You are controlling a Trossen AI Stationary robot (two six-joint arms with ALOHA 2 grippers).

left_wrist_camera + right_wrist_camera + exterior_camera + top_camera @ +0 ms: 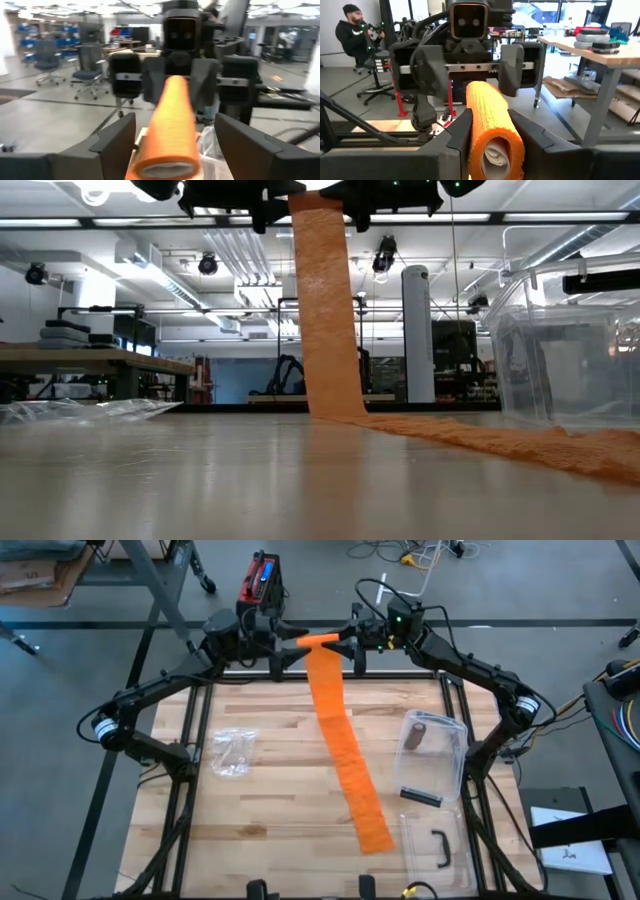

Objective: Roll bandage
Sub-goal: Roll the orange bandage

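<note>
- Two claws meet at the far edge of the table (270, 780), facing each other, with the rolled end of the orange bandage (340, 730) between them.
- Right claw (490, 132) is pinched on the bandage roll (492, 127), a finger pressed against each side.
- Left claw (175, 140) is spread wide; its fingers (117, 135) stand clear on either side of the roll, not touching it.
- From the roll the unrolled strip hangs down to the table and runs toward the near right.
- Right of the strip sits a clear plastic bin (435, 755); left of it lies a clear plastic bag (230, 752).
</note>
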